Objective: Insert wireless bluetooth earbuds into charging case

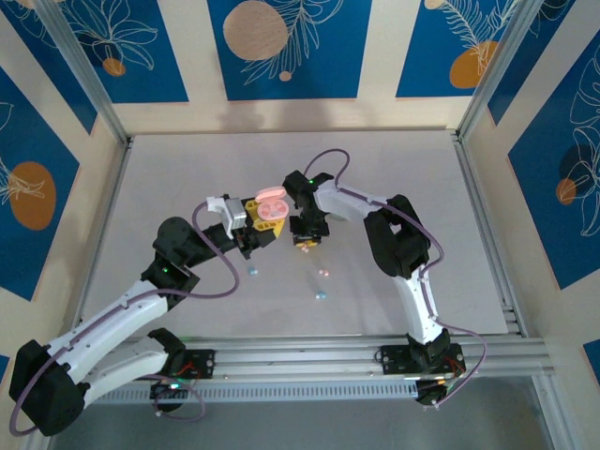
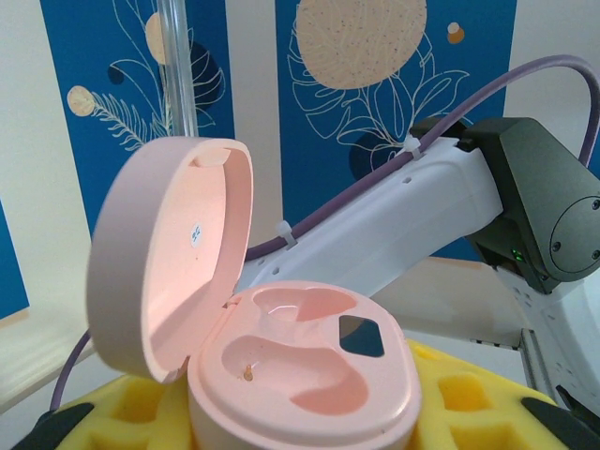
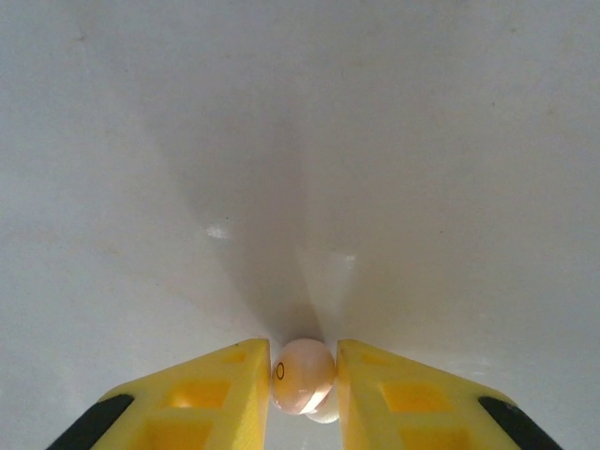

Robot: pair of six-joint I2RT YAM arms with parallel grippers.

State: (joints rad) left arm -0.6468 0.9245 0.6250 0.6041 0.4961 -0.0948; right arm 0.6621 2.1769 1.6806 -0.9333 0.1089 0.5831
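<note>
My left gripper is shut on an open pink charging case, held above the table. Its lid stands up on the left, and both moulded slots in the case are empty. The yellow fingers press against the case's sides. My right gripper points down just right of the case, part open around a glossy pink earbud close over the white table. Loose earbuds lie nearer the arm bases: a light blue one, a pink one and a bluish one.
The white table is fenced by metal posts and blue patterned walls. The right arm's white link and purple cable pass close behind the held case. An aluminium rail runs along the near edge.
</note>
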